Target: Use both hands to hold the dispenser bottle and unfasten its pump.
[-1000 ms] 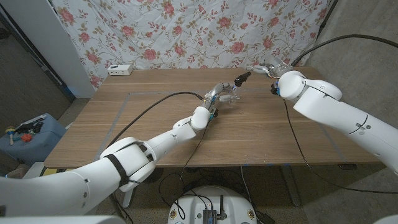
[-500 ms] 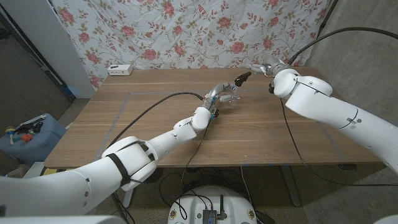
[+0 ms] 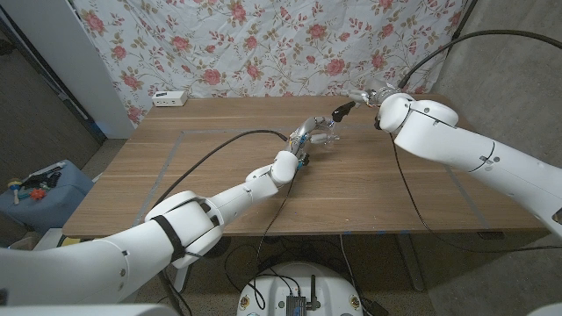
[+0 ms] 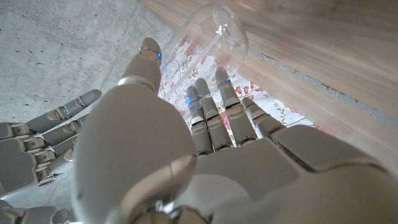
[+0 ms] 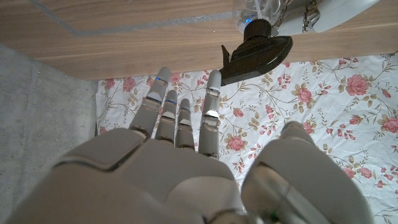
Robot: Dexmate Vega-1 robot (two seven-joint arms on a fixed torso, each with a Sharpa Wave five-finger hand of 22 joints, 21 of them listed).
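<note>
The wooden bench (image 3: 250,162) lies beneath both hands. Above its far middle, the left hand (image 3: 307,132) has its fingers (image 4: 208,115) clamped around the clear plastic dispenser bottle (image 4: 214,37) — its black pump (image 5: 256,53) points at the right hand (image 3: 373,95), whose fingers (image 5: 180,118) are apart, just short of it.

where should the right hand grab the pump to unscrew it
Probably the round black collar under the spout, not the spout itself. The left hand holds the clear bottle tilted, so the black pump points toward the right hand, which is open and just short of it. Coming straight in along the bottle's axis should let the fingers wrap the collar; the flat spout would give a poorer turning grip.
</note>
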